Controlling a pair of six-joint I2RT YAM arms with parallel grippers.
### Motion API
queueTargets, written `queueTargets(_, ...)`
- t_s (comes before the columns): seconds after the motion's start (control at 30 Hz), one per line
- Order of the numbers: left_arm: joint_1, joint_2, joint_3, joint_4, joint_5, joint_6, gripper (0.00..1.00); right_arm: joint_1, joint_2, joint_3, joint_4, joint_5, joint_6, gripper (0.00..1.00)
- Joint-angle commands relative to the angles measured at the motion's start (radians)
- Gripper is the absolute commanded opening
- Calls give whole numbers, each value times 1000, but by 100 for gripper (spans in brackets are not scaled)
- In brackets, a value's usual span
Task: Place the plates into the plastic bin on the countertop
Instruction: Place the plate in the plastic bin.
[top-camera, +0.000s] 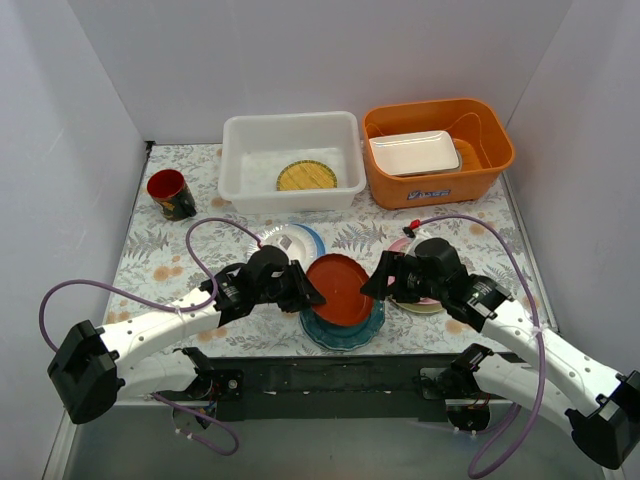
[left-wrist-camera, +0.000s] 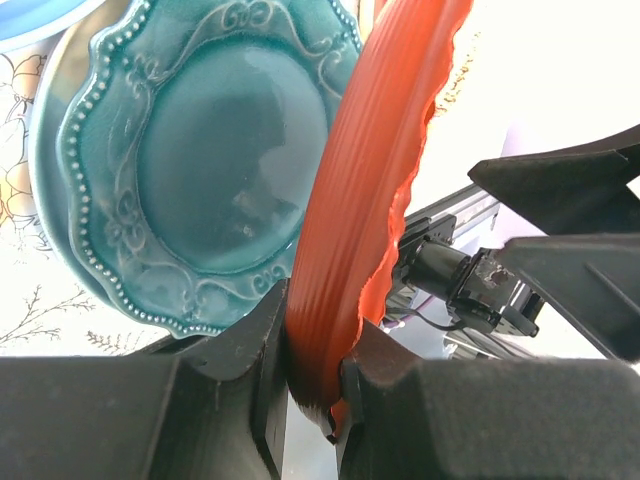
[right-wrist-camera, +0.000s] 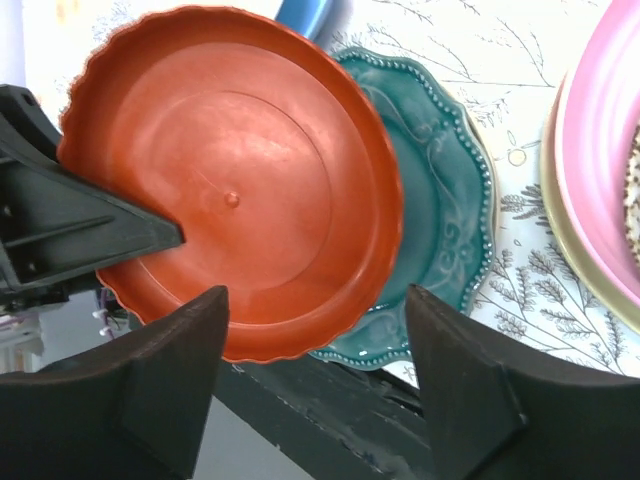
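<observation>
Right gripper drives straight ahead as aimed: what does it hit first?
Most likely the red plate, held tilted on edge by the left gripper; its rim sits just ahead of the open fingers. Depth is unclear.

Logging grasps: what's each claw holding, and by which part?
Left claw pinches the red plate by its rim; right claw is open, holding nothing.

Seen from my remote station: plain white walls (top-camera: 320, 50) box in the tabletop (top-camera: 150, 250) at back, left and right. Bright, even light falls on its pale fern-and-flower cloth; a bare grey surface (top-camera: 330, 455) runs along the near edge.
</observation>
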Motion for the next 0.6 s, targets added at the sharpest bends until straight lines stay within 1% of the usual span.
queueTargets(0.0, -3, -35, -5, -7, -24, -1, 0, 6, -37, -19, 49, -13, -12, 83)
queueTargets(0.03, -3, -37, -4, -10, -25, 1, 0, 5, -51, -20, 52, -13, -15, 86)
queueTargets(0.23, -5, -26, 1, -11, -22, 3, 0, 5, -71, -37, 46, -8, -22, 91)
queueTargets(0.57, -5, 9, 47, -30, -36, 29, 0, 5, -105, -58, 57, -20, -35, 96)
